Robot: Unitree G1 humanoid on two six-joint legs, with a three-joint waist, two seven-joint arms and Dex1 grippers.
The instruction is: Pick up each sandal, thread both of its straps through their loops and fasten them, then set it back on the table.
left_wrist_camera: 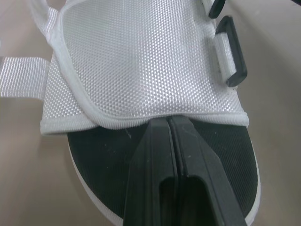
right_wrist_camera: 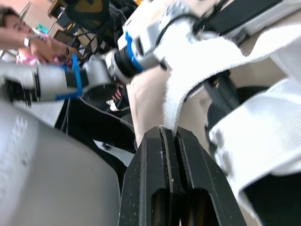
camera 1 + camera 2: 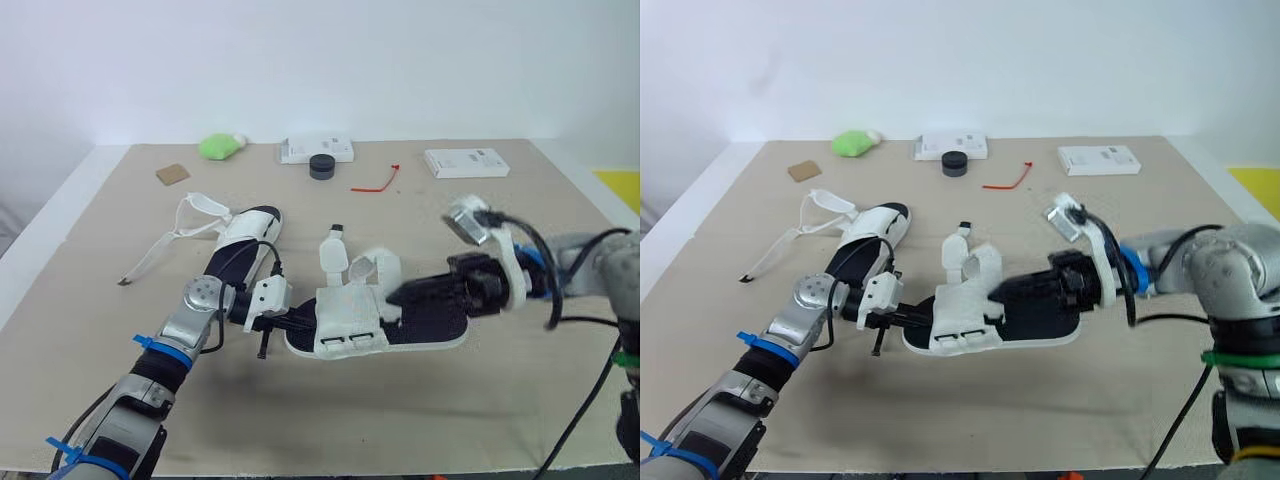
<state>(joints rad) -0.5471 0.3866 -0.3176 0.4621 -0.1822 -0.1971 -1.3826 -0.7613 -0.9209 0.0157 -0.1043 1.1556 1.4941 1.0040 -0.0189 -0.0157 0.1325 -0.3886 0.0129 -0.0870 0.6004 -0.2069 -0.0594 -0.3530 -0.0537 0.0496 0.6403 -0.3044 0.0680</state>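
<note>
1. Left pincer (image 1: 168, 121), closest in, is closed with nothing seen between its fingers. Its tips sit on the black insole, against the hem of the mesh upper (image 1: 141, 61) at the toe end.
2. The sandal (image 3: 440, 335) is at the middle of the table (image 3: 450, 420), between both pincers. Whether its sole rests on the table I cannot tell.
3. Right pincer (image 2: 168, 131) comes in from the heel end, clamped on a white strap (image 2: 188, 80) that rises from between its tips.
4. A second sandal (image 3: 248, 232) lies just beyond the left arm, its straps loose and trailing leftward.
5. Near the far edge sit a green lump (image 3: 220, 147), a black puck (image 3: 321, 166) and a red tie (image 3: 378, 183).
</note>
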